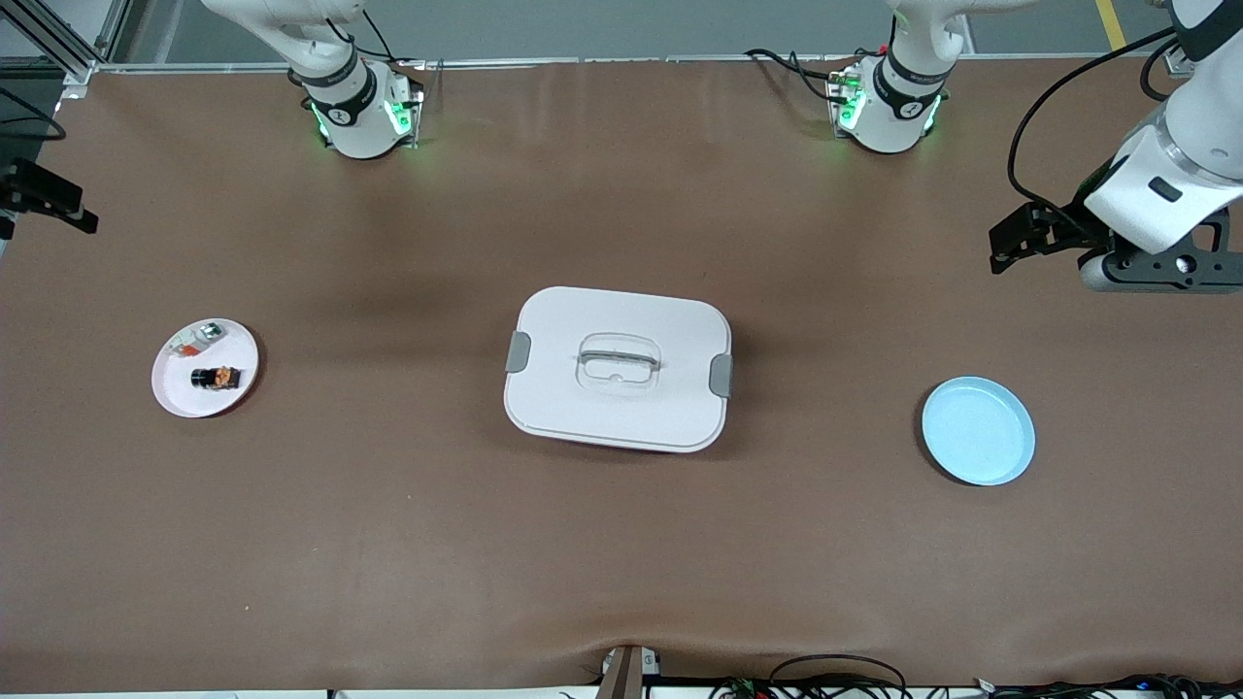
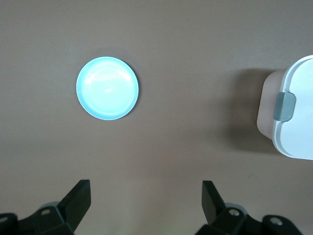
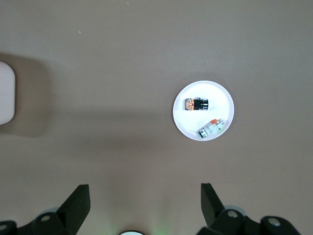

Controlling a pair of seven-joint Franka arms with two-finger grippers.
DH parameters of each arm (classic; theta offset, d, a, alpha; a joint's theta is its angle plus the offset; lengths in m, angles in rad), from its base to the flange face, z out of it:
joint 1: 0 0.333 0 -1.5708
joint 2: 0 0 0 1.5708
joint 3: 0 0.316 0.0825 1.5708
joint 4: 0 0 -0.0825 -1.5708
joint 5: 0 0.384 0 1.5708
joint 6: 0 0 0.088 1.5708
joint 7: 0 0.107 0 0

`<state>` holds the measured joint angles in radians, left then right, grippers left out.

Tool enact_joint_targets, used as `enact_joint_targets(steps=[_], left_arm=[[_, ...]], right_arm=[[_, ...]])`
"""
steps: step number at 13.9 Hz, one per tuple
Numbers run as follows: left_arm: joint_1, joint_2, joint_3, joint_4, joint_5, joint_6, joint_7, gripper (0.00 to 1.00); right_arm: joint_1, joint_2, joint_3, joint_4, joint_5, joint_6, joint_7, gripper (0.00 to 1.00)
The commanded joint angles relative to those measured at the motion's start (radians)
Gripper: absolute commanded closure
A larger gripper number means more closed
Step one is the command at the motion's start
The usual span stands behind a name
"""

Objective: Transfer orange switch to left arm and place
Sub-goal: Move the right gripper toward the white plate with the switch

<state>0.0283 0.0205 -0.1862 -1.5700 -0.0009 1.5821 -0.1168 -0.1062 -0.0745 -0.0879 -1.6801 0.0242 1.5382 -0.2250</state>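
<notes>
Orange switch [image 1: 216, 377] lying on pink plate [image 1: 175, 393] beside silver-and-red piece [image 1: 200, 338], well apart from both spread-fingered, empty grippers: right gripper [image 3: 145, 205] high above it, left gripper [image 2: 146, 205] over table near blue plate [image 1: 978, 431]; box [image 1: 619, 367] between plates.

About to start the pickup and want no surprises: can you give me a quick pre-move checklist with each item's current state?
1. Orange switch lies on the pink plate, uncovered: ok.
2. Right gripper open, high over the table with the plate in its view: ok.
3. Left gripper open and empty, waiting at its end of the table: ok.
4. Blue plate empty: ok.
5. Box stands mid-table between the plates, lid on: plan around it.
6. Silver-and-red piece touching the switch: no, apart: ok.
</notes>
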Motion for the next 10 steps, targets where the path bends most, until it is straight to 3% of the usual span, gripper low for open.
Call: enact_joint_targets(steps=[1,10], left_arm=[[0.005,-0.004,-0.004,0.021,-0.005,-0.024,0.003,0.00],[0.005,-0.001,-0.004,0.036,-0.004,-0.024,0.003,0.00]], right_arm=[[-0.058,-0.014,0.010,-0.146,0.005,0.118,-0.008,0.00],[-0.095,-0.015,0.010,-0.340,-0.007,0.338,-0.014,0.00]])
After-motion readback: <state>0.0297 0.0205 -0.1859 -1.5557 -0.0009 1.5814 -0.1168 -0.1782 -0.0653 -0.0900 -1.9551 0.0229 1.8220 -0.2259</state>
